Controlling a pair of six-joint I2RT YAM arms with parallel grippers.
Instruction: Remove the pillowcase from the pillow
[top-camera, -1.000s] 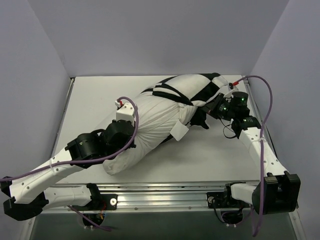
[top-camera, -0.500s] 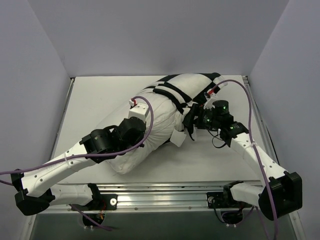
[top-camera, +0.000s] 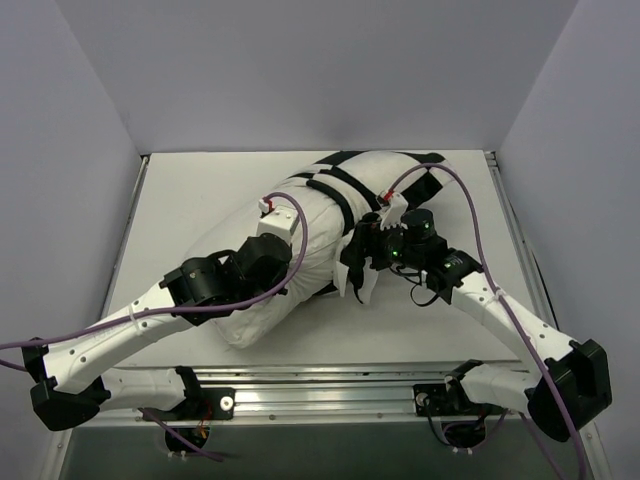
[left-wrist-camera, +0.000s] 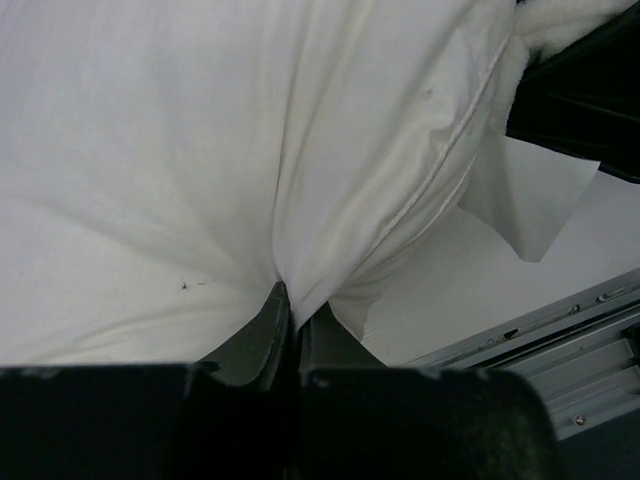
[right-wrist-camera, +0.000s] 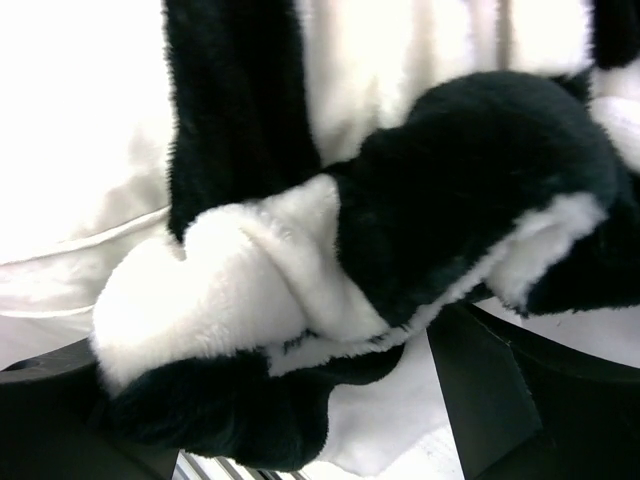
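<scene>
While the pillow (top-camera: 312, 228) lies diagonally, near-left to far-right, my left hand (left-wrist-camera: 290, 325) pinches its cloth; my right hand (right-wrist-camera: 290, 390) is open around the bunched pillowcase (right-wrist-camera: 480, 170) at mid-length.

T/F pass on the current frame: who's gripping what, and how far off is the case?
1. The left gripper pinches white fabric of the pillow. True.
2. The right gripper is open and clear of the pillowcase. False: bunched checkered fabric lies between its fingers.
3. The pillowcase is fully off the pillow. False: in the top view it wraps the pillow's far end.
4. The pillow's near end is bare white. True.
</scene>
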